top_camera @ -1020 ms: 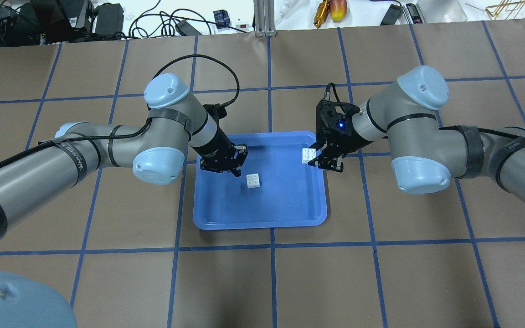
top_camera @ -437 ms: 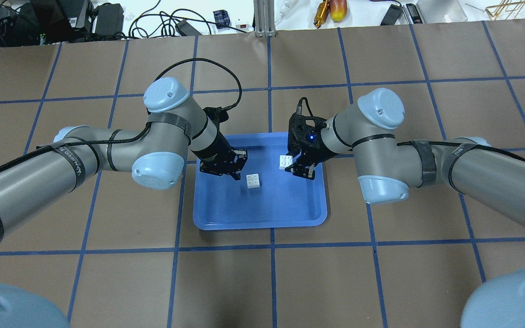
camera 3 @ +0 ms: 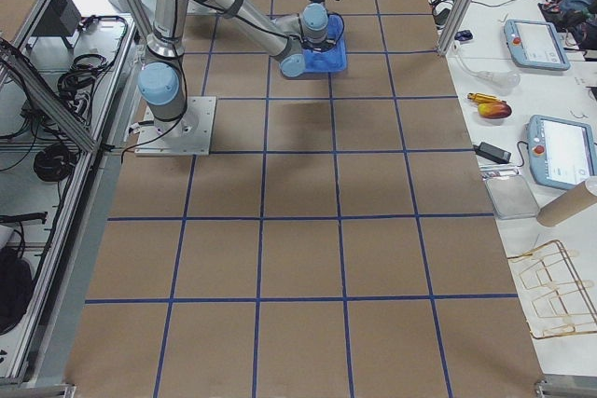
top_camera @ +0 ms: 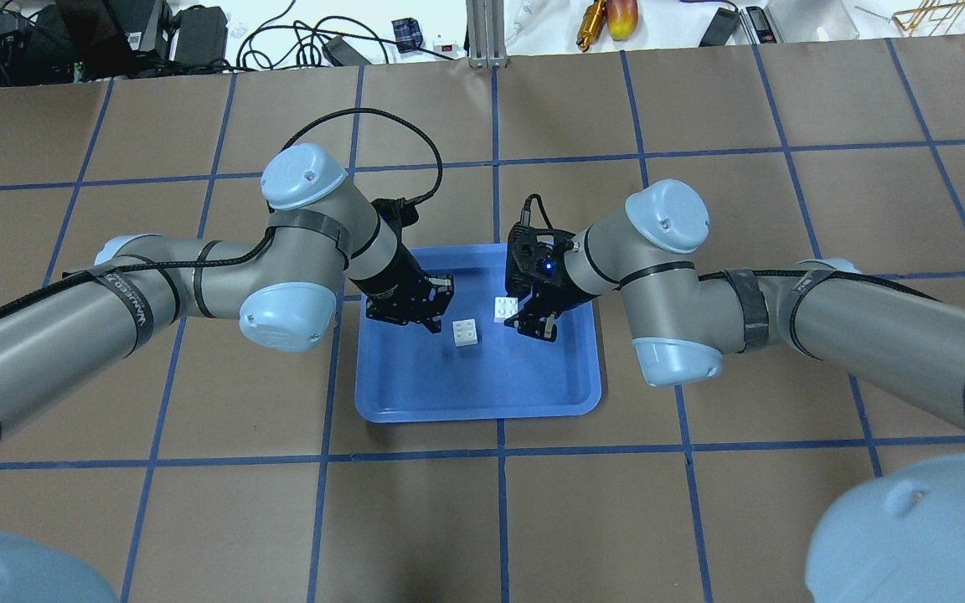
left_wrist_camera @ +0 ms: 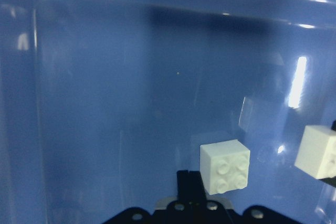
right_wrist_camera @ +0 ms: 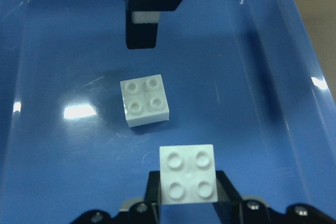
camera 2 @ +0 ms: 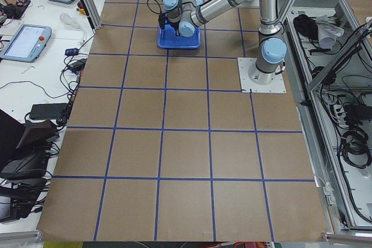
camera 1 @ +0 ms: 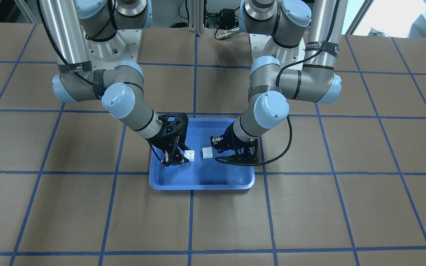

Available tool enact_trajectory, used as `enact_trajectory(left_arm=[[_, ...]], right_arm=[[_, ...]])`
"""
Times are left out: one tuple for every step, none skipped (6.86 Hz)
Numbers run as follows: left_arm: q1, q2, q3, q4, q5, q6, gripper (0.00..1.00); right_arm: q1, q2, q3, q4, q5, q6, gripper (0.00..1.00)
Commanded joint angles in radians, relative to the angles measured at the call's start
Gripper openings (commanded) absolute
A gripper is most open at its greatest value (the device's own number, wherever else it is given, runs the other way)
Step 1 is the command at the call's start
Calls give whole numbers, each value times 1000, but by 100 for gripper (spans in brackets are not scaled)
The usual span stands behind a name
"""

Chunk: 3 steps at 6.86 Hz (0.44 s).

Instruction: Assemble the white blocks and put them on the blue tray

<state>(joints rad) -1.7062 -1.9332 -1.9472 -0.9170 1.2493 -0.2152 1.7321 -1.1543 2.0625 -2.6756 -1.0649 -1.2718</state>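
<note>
From my station, on the left, I see the left fingers [top_camera: 435, 322] pressed together with nothing between them. They hang over the blue tray [top_camera: 482, 394], just beside the resting white block [top_camera: 466, 332], on that block's left and a little toward the tray's far rim. I cannot tell whether they touch it.

That block sits studs-up on the tray floor, near the middle. To its right is a narrow strip of bare blue floor, then the second white block [top_camera: 506, 308], also studs-up. The right fingers [top_camera: 526, 316] are closed on it, one on each of two opposite sides, so they stand one block's width apart. I cannot tell whether this block clears the tray floor.

From the right wrist camera, the left fingers stand just beyond the resting block, in line with it.

The tray lies on the brown worktop [top_camera: 198, 377], which is gridded with blue tape. Cables and tools lie on the white bench [top_camera: 549, 29] past its far edge.

My count: two white blocks, one tray, two arms.
</note>
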Motion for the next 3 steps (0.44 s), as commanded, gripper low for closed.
enact_trajectory(left_arm=[[0,0,-6,3,-2,-3,0],[0,0,-6,3,-2,-3,0],[0,0,-6,3,-2,-3,0]], right_arm=[[15,7,2,-20,-1,31,0],[27,19,-1,-23,-1,31,0],[29,30,-1,-24,-1,31,0]])
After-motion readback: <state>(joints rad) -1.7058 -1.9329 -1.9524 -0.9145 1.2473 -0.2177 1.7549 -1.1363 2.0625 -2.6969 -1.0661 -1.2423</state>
